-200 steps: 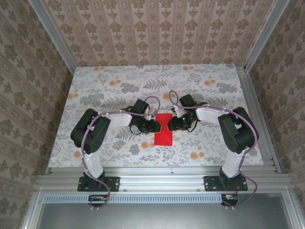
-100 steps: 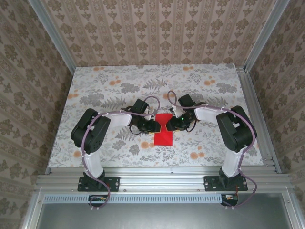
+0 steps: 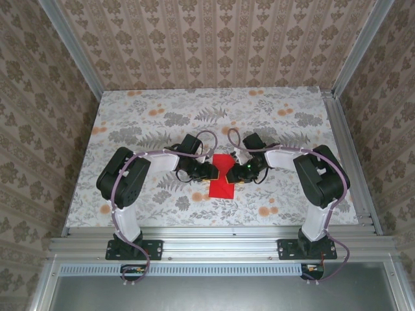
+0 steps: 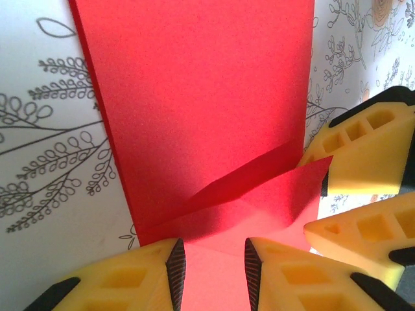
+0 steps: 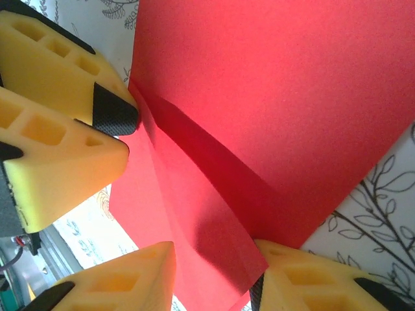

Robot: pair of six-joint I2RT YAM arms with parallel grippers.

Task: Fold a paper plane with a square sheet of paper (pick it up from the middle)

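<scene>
While left gripper (image 4: 213,262) and right gripper (image 5: 213,262) straddle the buckled thin red paper square (image 4: 201,97) half-open, unclamped, closure should be matched.

Paper (image 3: 222,184) on table (image 3: 162,116), between opposing fingers (image 4: 133,282)

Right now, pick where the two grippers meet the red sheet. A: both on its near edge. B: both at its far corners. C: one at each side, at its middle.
C: the left gripper and the right gripper flank the square sheet of paper at its narrowed waist.
</scene>
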